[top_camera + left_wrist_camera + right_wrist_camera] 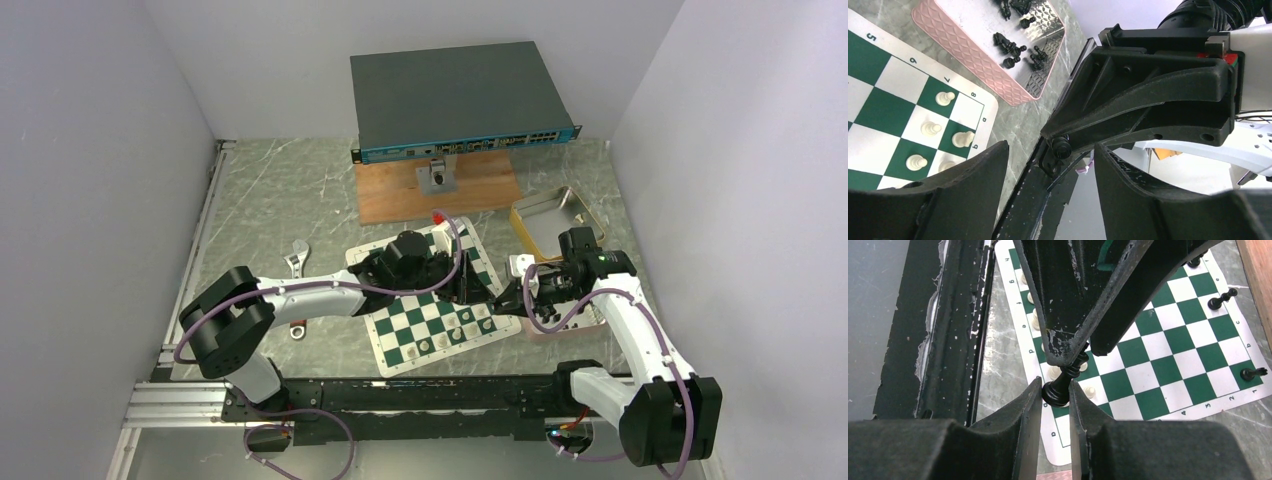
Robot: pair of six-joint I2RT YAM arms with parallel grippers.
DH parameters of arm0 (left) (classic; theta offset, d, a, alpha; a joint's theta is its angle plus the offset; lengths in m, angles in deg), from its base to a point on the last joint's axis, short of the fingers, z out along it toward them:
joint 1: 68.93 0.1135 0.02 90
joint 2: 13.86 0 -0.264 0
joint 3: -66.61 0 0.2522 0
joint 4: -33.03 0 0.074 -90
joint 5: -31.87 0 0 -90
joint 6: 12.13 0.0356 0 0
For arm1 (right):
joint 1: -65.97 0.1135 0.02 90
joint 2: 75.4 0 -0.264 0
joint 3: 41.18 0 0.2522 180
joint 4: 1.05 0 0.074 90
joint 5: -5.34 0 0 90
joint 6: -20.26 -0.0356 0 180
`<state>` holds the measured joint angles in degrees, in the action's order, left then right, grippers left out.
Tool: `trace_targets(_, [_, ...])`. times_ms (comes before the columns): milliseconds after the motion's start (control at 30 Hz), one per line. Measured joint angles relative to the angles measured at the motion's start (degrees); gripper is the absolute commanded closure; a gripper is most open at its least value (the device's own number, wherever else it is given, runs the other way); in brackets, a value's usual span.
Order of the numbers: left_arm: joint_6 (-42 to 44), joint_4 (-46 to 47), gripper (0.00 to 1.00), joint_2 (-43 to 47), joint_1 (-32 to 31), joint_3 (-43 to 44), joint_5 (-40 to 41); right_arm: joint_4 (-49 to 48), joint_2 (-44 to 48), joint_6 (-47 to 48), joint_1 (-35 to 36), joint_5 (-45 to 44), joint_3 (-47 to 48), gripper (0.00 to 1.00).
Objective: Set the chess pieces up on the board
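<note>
My right gripper (1055, 385) is shut on the base of a tall black chess piece (1062, 385), held tilted over the board's (1173, 340) near corner. My left gripper (1050, 147) faces it with its jaws open on either side of the piece's head (1062, 146), and a gap shows on both sides. In the top view the two grippers (470, 290) (505, 298) meet over the board's (395, 340) right edge. White pawns (930, 128) stand on the board's near rows and black pieces (1222, 299) on its far edge. More black chess pieces (1010, 47) lie in the pink tray (973, 55).
A yellow tin (555, 220) lies open to the right behind the board. A wooden slab (400, 195) carrying a dark network switch (460, 100) is at the back. A wrench (296, 262) lies left of the board. White walls close both sides.
</note>
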<state>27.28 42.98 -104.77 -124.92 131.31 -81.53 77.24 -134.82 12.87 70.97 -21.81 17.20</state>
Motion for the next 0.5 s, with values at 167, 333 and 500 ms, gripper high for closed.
trace_targets(167, [0.6, -0.8, 0.4, 0.0, -0.3, 0.3, 0.6, 0.2, -0.2, 0.4, 0.1, 0.5, 0.0, 0.96])
trace_targets(333, [1.4, -1.5, 0.51, 0.0, -0.5, 0.4, 0.8, 0.6, -0.6, 0.6, 0.3, 0.7, 0.0, 0.96])
trace_targets(500, [1.7, -1.8, 0.62, -0.5, -0.6, 1.0, 0.7, 0.6, -0.7, 0.6, 0.5, 0.7, 0.0, 0.96])
